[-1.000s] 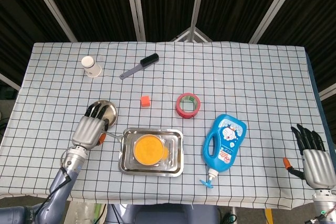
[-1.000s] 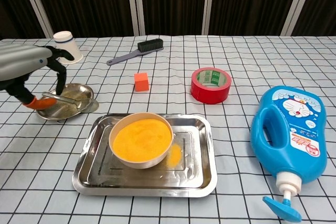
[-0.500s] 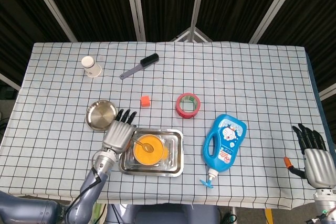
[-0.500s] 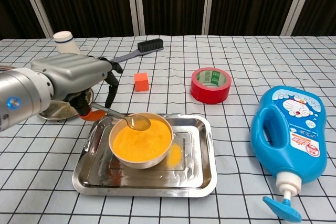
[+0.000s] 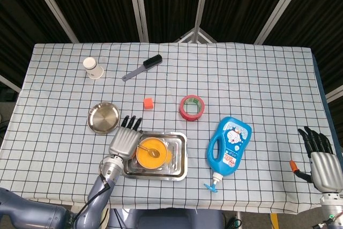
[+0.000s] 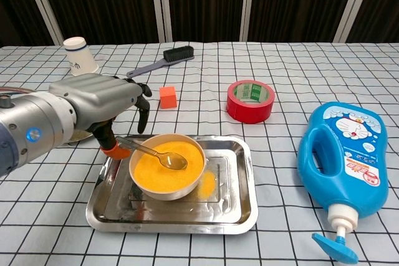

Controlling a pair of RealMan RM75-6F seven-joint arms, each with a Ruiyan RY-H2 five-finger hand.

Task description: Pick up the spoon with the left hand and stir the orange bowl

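An orange bowl full of orange grains sits in a steel tray. My left hand hangs at the bowl's left rim and has let go of a metal spoon. The spoon's scoop lies in the orange grains near the bowl's middle. My right hand rests off to the far right by the table's edge, fingers spread, holding nothing.
A small steel dish lies left of the tray. A blue detergent bottle lies to the right, a red tape roll and an orange cube behind the tray. A brush and a paper cup stand far back.
My left hand carried the spoon from the small steel dish rightward to the orange bowl, then lowered its scoop into the grains. The right hand has not moved.
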